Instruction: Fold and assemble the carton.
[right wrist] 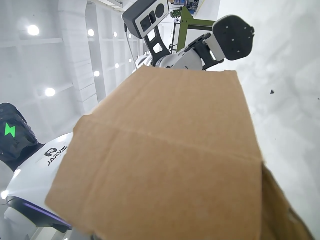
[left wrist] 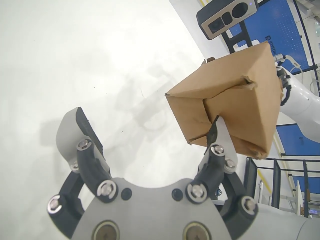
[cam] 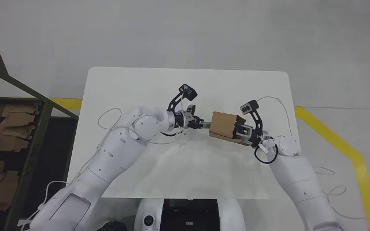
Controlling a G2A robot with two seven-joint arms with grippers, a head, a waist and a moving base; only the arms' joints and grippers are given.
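Carton (left wrist: 225, 96) tip: left gripper (left wrist: 150, 118), spread wide, should push one fingertip (left wrist: 222, 132) square on its end flaps (left wrist: 192, 116); right gripper (cam: 247, 131), can't tell if clamped.

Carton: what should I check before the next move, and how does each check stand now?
1. The left tool is open: ok, spread wide.
2. Contact of the left tool: ok, one finger touches the carton at its end flaps; the other is free above the table.
3. Those end flaps folded in: ok, though the seam edge is torn.
4. End by the right tool closed: not ok, a flap there looks unfolded.
5. Grip of the right tool: cannot tell, the carton hides it.
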